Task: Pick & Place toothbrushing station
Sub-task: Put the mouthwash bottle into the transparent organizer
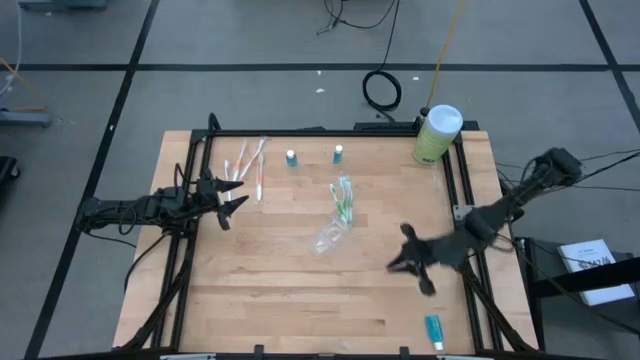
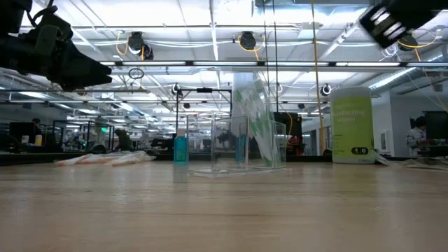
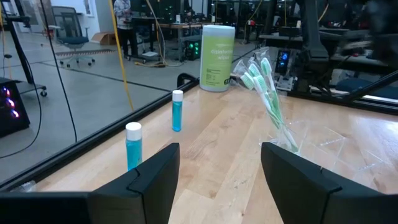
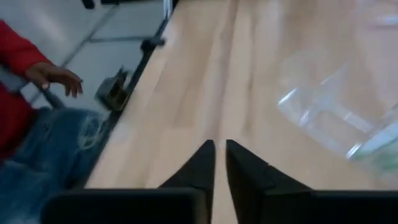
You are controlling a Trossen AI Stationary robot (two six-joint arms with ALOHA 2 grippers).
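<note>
The small clear plastic holder (image 1: 330,236) sits near the middle of the wooden tabletop (image 1: 300,300), with green-white toothbrushes (image 1: 344,198) leaning out of it toward the far edge. Pink-white toothbrushes (image 1: 250,165) lie loose near the far left corner, and two tiny blue tubes with white caps (image 1: 291,158) stand along the far edge beside them. A third blue tube (image 1: 434,328) lies near the front right edge. The tall pale-green canister with a white lid (image 1: 436,134) stands at the far right corner. The left gripper (image 1: 232,199) hovers released, empty, just beside the pink-white toothbrushes. The right gripper (image 1: 404,250) hovers right of the holder, fingers nearly closed on nothing. A person in a red sleeve and jeans (image 4: 37,118) sits beyond the front edge of the tabletop.
</note>
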